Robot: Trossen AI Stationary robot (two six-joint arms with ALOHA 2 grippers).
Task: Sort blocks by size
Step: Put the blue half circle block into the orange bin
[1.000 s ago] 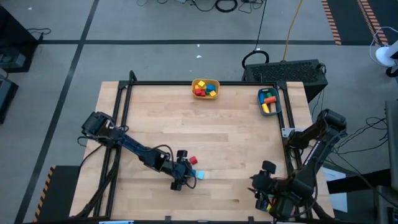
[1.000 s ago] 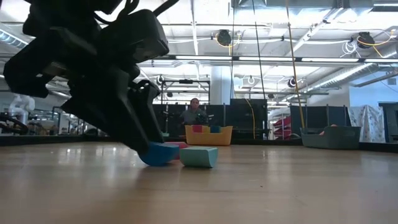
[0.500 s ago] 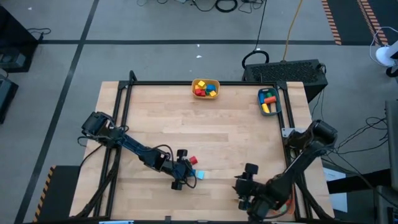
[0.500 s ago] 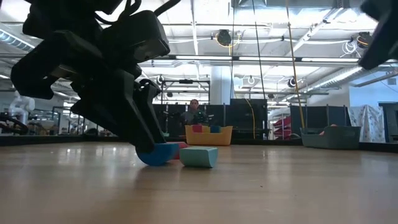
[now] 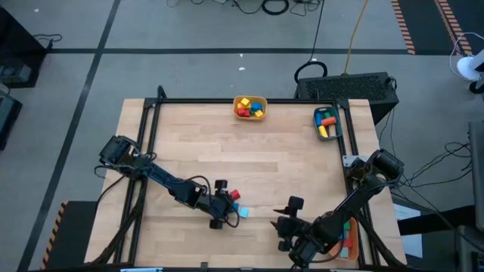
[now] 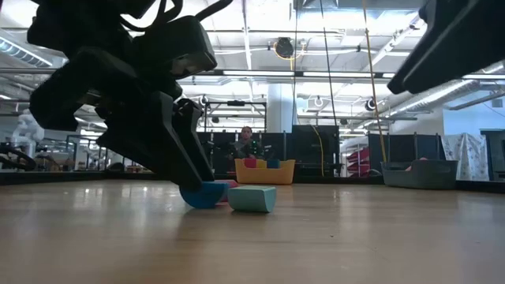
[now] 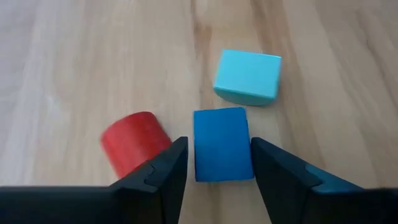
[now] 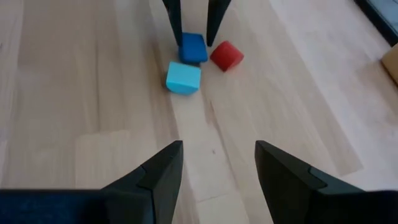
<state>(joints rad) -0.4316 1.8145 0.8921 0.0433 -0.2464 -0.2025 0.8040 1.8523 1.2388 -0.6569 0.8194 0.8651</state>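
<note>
the blue block [image 7: 222, 144] lay on the table near its front edge, between the parted fingers of the left gripper [image 7: 219, 163], with a little clearance on each side, so the fingers straddled it without yet clamping; the grip looked unfinished. a red cylinder [image 7: 133, 141] rested on its side just beside one finger, and a cyan block [image 7: 247, 76] sat just beyond the blue one, apart from it. over the last second the left gripper barely shifted over these three, while the right arm swung in from the table's front right corner toward the middle, so that the right gripper [image 8: 217, 165], fingers spread and empty, now pointed at the same cluster from nearby. that probably meant the right arm was lining up for the cyan block or the red cylinder, and the two arms risked crowding. at the far edge a yellow bin [image 5: 250, 106] and a teal bin [image 5: 327, 121] already held sorted blocks. the table [image 5: 287, 166] was pale wood; beyond it the low view showed a workshop hall with ceiling lights and a person [image 6: 248, 140] seated far back.
</note>
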